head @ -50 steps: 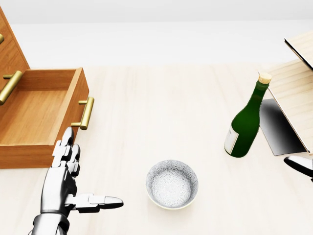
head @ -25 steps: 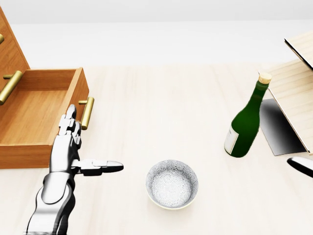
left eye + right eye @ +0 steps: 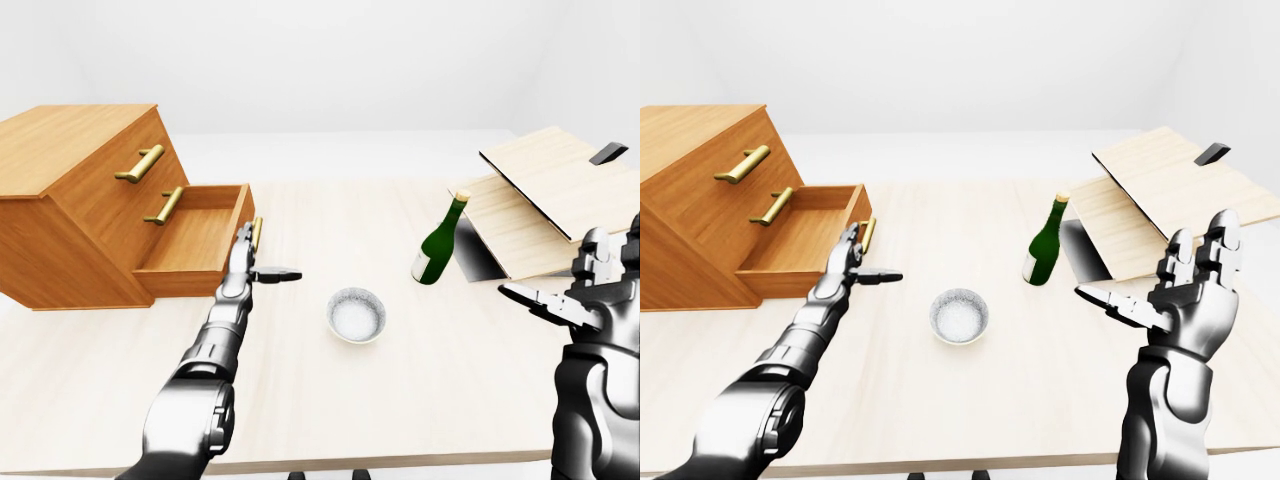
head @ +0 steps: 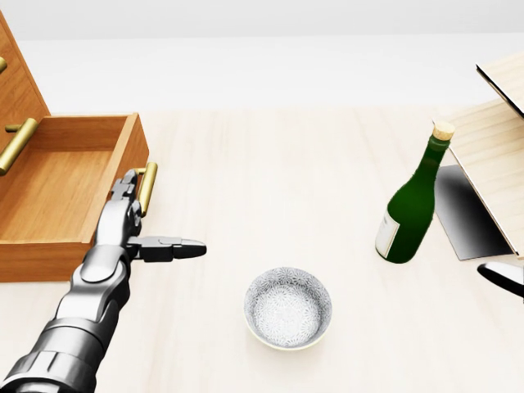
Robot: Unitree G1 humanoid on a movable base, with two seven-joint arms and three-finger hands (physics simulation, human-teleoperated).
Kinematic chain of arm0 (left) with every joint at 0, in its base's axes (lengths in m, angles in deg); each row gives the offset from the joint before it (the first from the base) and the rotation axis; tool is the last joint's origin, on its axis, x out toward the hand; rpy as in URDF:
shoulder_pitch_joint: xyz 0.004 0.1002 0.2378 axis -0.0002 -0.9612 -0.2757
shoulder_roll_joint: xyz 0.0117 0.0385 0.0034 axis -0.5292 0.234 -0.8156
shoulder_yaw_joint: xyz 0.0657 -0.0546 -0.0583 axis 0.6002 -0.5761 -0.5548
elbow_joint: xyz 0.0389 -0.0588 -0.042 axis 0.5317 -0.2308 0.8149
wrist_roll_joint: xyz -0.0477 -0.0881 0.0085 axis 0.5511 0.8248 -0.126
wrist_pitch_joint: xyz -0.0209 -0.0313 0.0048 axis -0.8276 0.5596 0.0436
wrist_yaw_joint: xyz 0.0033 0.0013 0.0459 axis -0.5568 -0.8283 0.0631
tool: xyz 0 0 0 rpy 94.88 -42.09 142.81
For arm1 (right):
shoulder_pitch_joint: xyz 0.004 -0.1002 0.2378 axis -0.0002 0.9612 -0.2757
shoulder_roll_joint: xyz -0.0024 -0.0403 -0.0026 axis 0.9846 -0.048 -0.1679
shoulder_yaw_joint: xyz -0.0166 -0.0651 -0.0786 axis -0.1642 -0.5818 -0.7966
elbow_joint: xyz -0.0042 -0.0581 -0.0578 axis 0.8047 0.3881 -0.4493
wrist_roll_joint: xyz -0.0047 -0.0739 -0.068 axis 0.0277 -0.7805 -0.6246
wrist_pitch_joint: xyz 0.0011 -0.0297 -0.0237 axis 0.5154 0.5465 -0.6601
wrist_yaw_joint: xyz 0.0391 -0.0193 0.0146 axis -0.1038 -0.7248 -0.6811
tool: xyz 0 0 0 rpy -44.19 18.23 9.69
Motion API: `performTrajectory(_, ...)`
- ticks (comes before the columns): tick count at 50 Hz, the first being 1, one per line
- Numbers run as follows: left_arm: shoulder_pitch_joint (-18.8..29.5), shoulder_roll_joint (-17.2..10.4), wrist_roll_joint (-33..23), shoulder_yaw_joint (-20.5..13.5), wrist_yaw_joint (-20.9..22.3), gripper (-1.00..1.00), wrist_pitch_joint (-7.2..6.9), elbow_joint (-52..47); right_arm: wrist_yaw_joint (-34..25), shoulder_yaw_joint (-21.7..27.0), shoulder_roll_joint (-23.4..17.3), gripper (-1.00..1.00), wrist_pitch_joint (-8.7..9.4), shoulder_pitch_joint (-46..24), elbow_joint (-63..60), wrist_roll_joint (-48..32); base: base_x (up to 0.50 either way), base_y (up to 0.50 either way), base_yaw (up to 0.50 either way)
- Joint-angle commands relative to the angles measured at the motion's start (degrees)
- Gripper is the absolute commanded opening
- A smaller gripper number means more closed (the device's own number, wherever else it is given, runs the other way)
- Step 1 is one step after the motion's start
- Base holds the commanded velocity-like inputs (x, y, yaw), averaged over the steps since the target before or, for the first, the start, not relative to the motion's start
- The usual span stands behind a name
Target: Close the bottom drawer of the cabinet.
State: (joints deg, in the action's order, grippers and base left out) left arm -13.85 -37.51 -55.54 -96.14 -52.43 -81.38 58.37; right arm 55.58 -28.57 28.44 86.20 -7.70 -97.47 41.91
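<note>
The bottom drawer (image 4: 65,192) stands pulled out at the head view's left, its brass handle (image 4: 146,188) facing the table's middle. The left hand (image 4: 124,214) — fingers spread, gripping nothing — has advanced until its fingertips reach that handle, so a push seems imminent. The right hand (image 3: 1185,290) waits open, well apart.
</note>
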Motion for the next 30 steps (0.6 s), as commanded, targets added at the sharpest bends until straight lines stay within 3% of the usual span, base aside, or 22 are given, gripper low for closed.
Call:
performTrajectory(1,1.6,-0.4,0.0,-0.4,0.3,1.0,0.0,6.3,0.1,0.0,0.0,1.0,0.0,0.0,-0.3,0.0,0.0,0.0,0.0)
performTrajectory(3,0.3,-0.4,-0.4,-0.9,-1.1,1.0,0.0,10.5,-0.3,-0.2,0.0,1.0,0.0,-0.1,0.9,-0.3,0.0,0.0,0.0)
performTrajectory(30,-0.4,-1.7,-0.2,-3.1,-1.9,1.0,0.0,11.9,-0.3,-0.6,0.0,1.0,0.0,-0.1,1.3,-0.5,0.0,0.0,0.0)
